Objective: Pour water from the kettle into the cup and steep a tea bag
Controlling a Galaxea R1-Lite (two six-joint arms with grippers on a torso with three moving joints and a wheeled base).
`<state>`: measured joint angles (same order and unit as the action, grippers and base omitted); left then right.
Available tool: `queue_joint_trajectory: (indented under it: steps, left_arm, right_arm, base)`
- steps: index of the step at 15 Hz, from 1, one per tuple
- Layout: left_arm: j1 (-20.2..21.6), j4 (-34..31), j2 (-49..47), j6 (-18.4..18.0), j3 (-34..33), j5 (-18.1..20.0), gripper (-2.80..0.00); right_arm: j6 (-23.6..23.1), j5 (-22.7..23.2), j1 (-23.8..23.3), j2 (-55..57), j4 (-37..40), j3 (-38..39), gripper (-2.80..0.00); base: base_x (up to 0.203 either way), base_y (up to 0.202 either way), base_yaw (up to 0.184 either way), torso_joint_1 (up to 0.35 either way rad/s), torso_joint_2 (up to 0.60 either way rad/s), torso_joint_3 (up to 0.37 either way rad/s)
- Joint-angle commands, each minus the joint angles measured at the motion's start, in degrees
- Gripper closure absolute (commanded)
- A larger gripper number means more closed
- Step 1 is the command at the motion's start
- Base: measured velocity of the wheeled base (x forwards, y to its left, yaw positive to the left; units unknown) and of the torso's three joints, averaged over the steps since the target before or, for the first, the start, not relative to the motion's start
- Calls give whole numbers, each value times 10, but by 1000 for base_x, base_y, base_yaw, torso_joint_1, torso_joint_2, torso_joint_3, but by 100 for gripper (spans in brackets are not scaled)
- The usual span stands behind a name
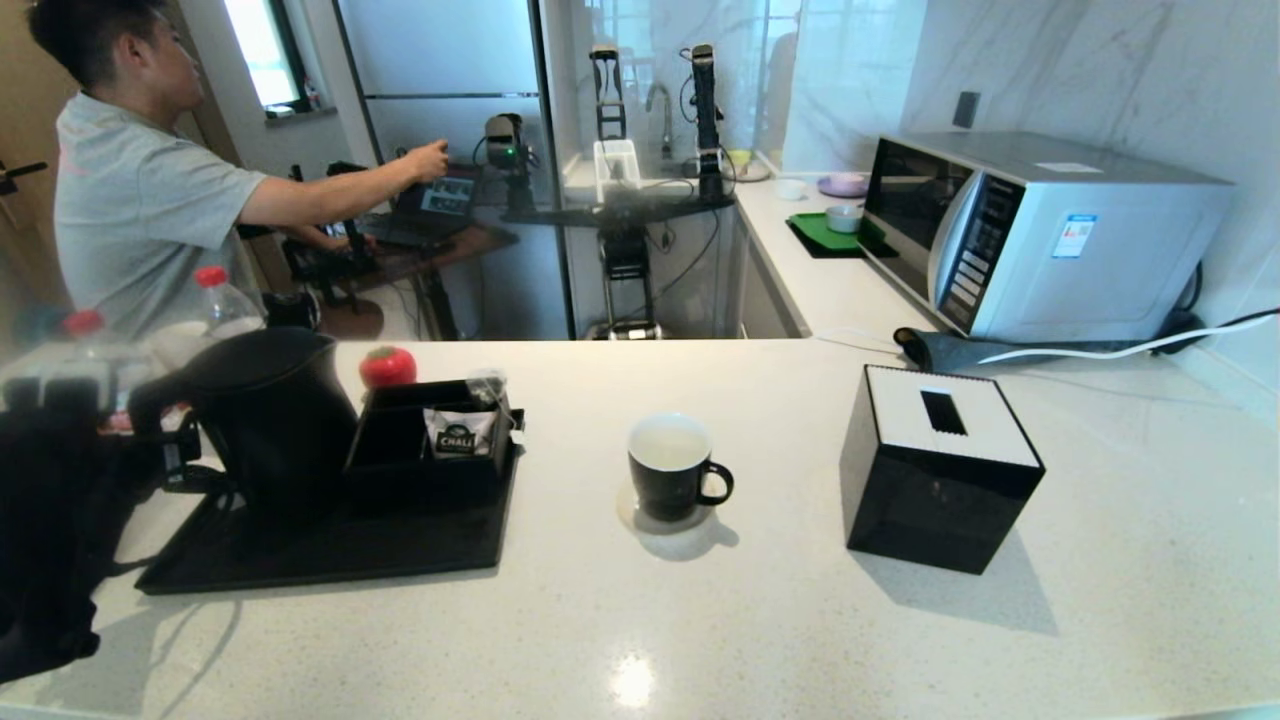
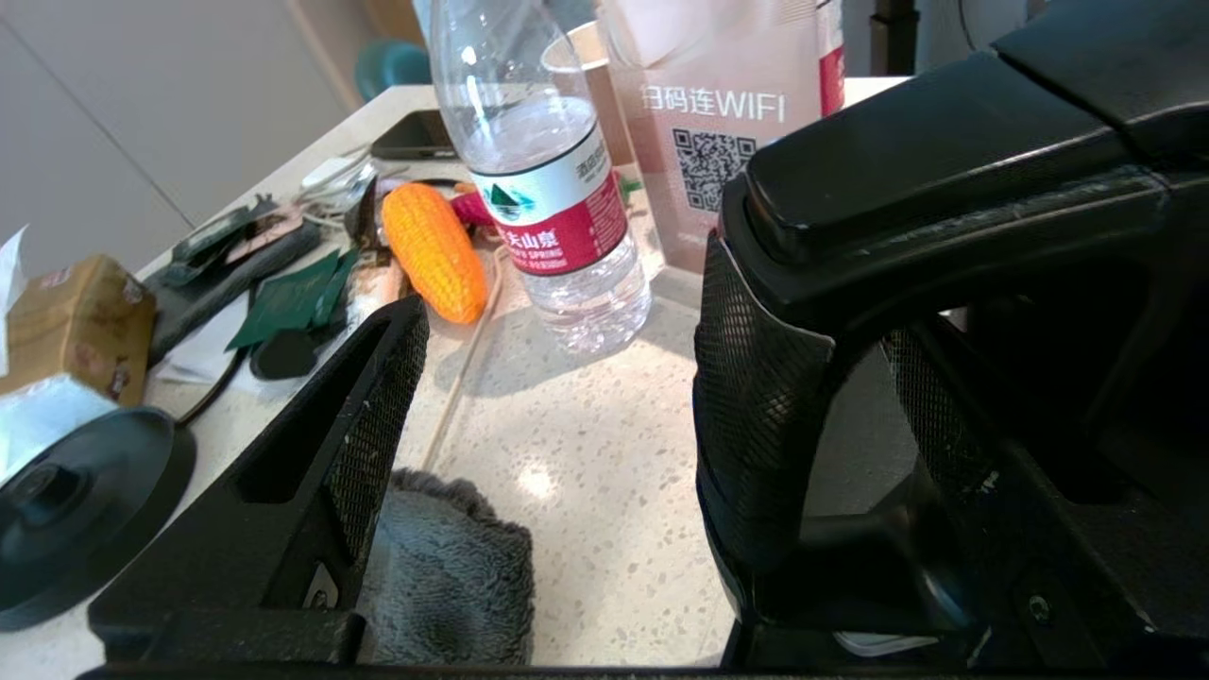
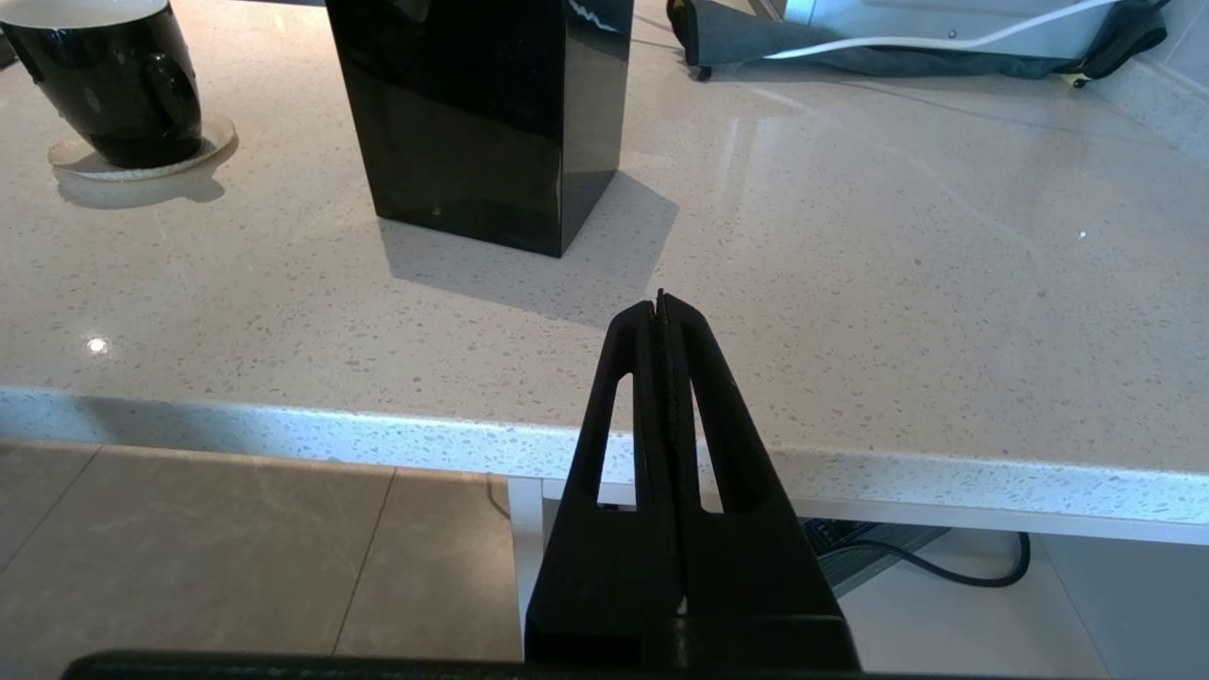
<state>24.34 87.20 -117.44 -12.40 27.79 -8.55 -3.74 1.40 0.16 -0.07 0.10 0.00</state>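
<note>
Meanwhile, left pincer (image 2: pixel 557 397) spread wide at kettle (image 1: pixel 270 420) handle, right pincer (image 3: pixel 661 307) pressed closed, parked.

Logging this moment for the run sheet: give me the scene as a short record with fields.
kettle: upright on the black tray
left gripper: fingers open, one through the kettle's handle
cup: upright on a coaster, right of the tray
tissue box: right of the cup
right gripper: fingers shut, parked off the counter's edge

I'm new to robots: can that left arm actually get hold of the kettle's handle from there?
Probably yes. The left gripper is open, one finger right at the handle of the kettle, and the handle shows between the fingers.
</note>
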Motion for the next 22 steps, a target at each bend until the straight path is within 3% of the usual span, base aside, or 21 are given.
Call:
queue_joint_trajectory:
  steps: [1, 5, 9, 22]
  left_arm:
    - [3, 28, 0, -1, 3, -1, -280]
    - [12, 28, -1, 0, 14, 5, -280]
    - [37, 28, -7, -1, 13, 55, -280]
    - [53, 28, -37, -25, 48, 117, -280]
  right_arm:
    - [0, 0, 0, 1, 0, 0, 0]
    - [0, 0, 0, 1, 0, 0, 0]
    - [0, 0, 0, 1, 0, 0, 0]
    - [0, 0, 0, 1, 0, 0, 0]
  base:
    - [0, 0, 0, 0, 0, 0]
    - [0, 0, 0, 0, 0, 0]
    - [0, 0, 0, 0, 0, 0]
    - [0, 0, 0, 0, 0, 0]
